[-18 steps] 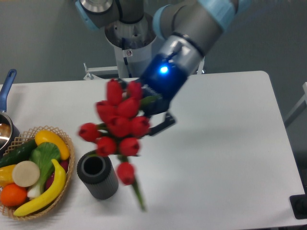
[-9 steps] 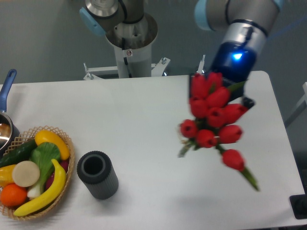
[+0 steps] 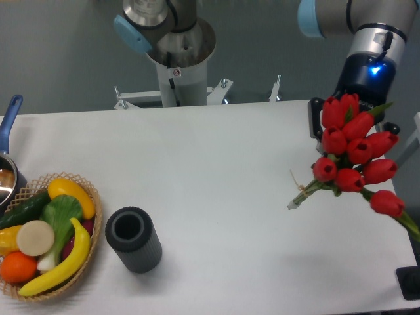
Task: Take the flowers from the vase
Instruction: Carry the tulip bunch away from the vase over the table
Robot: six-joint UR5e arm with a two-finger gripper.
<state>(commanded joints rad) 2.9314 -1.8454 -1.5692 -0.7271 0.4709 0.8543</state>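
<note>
The bunch of red tulip buds on green stems [image 3: 354, 149] hangs in the air over the right end of the white table [image 3: 216, 177], well apart from the small dark grey ribbed cylindrical vase [image 3: 133, 239]. The buds cluster together, one bud trailing lower right on a longer stem, and the cut stem ends point down and to the left toward the tabletop.

The two-finger gripper [image 3: 351, 128] sits behind the buds at the end of the arm's dark wrist, which shows a lit blue light. Its fingers are mostly hidden by the flowers, but the bunch is carried off the table at the gripper, so it is closed on the flowers.

The vase stands upright near the table's front left, its open mouth showing a dark interior. Just beside it on the left is a woven wicker basket [image 3: 96, 230] holding a banana, an orange, a cucumber and other produce. At the far left edge a pot with a blue handle [image 3: 9, 118] is partly visible. The arm's grey base column [image 3: 178, 62] stands behind the table.
</note>
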